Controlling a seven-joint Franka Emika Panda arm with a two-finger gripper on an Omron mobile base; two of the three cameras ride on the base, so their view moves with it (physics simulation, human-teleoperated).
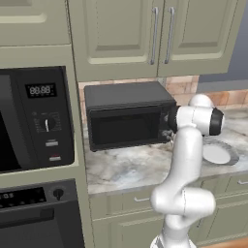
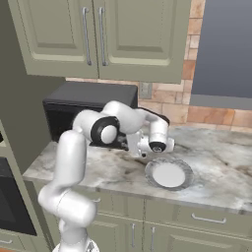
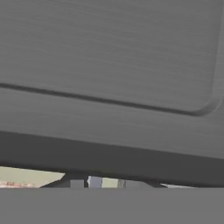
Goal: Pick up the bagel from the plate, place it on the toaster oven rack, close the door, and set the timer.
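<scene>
Right base view: arm folded low over the counter [image 2: 216, 177], hand turned toward the right-hand end of the toaster oven [image 2: 93, 106]. The gripper itself is hidden behind the wrist here; going by the fingers having drawn nearly together, I take the jaws as shut, and on what I cannot tell.

Left base view: door [image 1: 127, 128] stands upright and closed against the oven front. The wrist sits right at the oven's right panel, where the knobs are; the knobs are only partly masked by the arm.

Plate [image 2: 169, 174] lies just right of the hand on the counter and is bare; no bagel on it. Bagel and rack not visible behind the dark glass. Judgement: bagel presumably inside, only the timer step left.

Hand view: dark grey brushed panel very close ahead, one rounded recess corner at right. Fingertips not distinguishable.

Key relation: the timer knob should lie directly ahead of the fingers on the right panel, turning axis pointing out of the front. Nothing stands between; the plate sits clear below and to the right.
</scene>
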